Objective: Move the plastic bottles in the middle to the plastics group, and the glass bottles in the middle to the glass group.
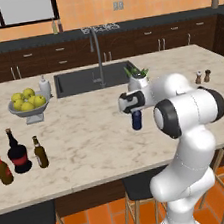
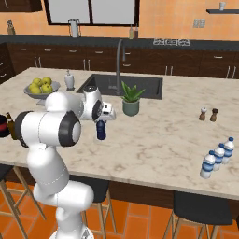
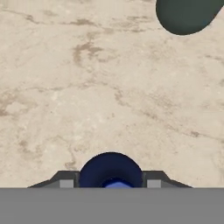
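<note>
Nearest the base, the hand (image 2: 101,125) is seen pinching the dark blue bottle (image 2: 101,130), one finger on each side of its round body in the hand view, where the bottle (image 3: 111,169) sits dead centre between the two fingers (image 3: 65,180). The bottle hangs upright under the hand, its long axis vertical, over the middle of the desk (image 2: 154,135); whether its base touches the marble or is just clear of it cannot be told.

Further along the desk, two clusters are set at opposite ends. Toward the robot's right, near the front edge, stand the pale blue-capped bottles (image 2: 218,156), judged to be the plastics group. Toward its left stand the black bottle with a red label (image 1: 18,152), the brown bottle with a red cap (image 1: 3,168) and the slim olive-brown bottle (image 1: 40,152), close together.

The coming move is judged to turn on this: the held bottle must be carried rightward, well across bare desk, and kept upright for set-down beside the pale bottles.

Beyond the hand, a potted plant (image 2: 131,100) stands before the sink (image 2: 140,86), clear of that path.
</note>
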Tool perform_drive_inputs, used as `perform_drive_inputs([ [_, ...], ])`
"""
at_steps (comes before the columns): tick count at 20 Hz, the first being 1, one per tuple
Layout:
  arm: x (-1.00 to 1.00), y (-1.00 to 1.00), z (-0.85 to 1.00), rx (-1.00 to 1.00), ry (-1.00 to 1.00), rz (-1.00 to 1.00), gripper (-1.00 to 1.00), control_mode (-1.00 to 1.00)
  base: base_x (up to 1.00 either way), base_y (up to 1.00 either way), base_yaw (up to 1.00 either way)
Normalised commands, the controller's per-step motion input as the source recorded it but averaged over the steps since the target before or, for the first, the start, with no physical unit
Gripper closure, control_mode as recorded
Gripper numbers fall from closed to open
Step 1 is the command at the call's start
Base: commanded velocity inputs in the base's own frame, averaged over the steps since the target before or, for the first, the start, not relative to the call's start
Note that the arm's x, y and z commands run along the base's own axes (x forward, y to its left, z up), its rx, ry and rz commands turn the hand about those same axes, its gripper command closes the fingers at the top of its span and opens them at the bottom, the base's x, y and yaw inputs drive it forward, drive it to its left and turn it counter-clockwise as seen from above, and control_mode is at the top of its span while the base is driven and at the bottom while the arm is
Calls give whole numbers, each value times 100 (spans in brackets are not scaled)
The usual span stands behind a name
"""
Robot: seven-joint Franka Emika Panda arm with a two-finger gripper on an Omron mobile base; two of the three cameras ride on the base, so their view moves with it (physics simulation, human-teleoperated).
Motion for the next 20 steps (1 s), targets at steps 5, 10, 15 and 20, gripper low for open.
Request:
perform_drive_inputs([
  [5, 0, -92, 37, 2, 0, -33, 100, -100, 0, 0, 0],
  [10, -1, -100, 17, 4, 1, -42, 100, -100, 0, 0, 0],
  [15, -27, -98, 3, 1, 5, -41, 100, -100, 0, 0, 0],
  [20, -54, -78, 0, 0, 0, -32, 100, -100, 0, 0, 0],
])
